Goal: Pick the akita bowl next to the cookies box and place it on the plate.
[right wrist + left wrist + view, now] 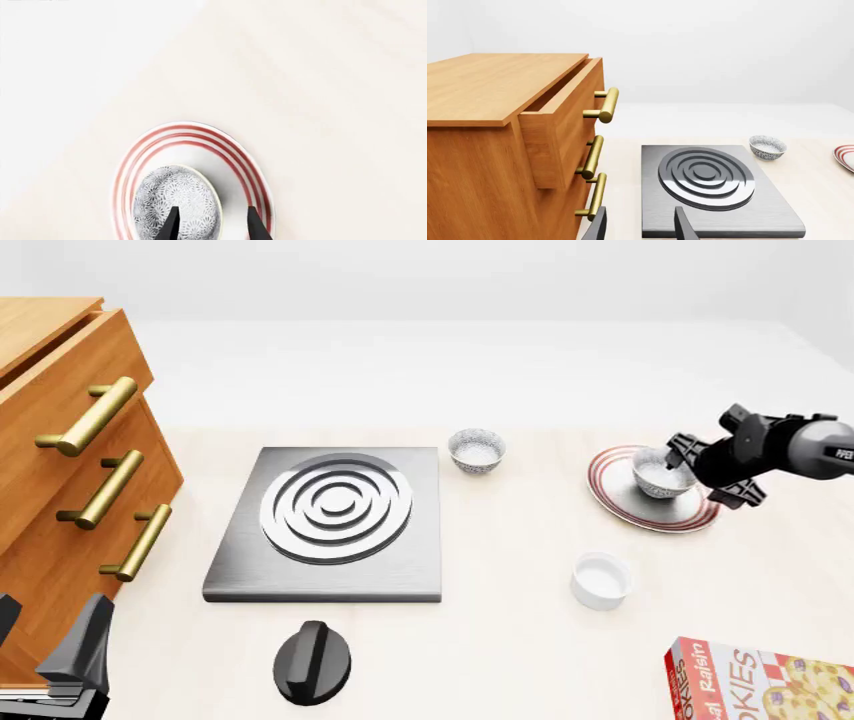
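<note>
The akita bowl (661, 475) stands upright on the white, red-ringed plate (613, 497) at the right of the table. My right gripper (690, 476) is open at the bowl. In the right wrist view one fingertip (172, 223) lies over the patterned bowl (175, 200) and the other over the plate (233, 150) beside it. The red cookies box (761, 680) lies at the front right corner, well away from the bowl. My left gripper (47, 625) hangs open and empty at the front left, by the cabinet.
A second patterned bowl (477, 451) sits to the right of the grey stove plate (334, 510), whose black knob (311, 660) is in front. A plain white cup (601, 580) stands in front of the plate. The wooden cabinet (67, 470) at the left has its top drawer (560, 115) pulled out.
</note>
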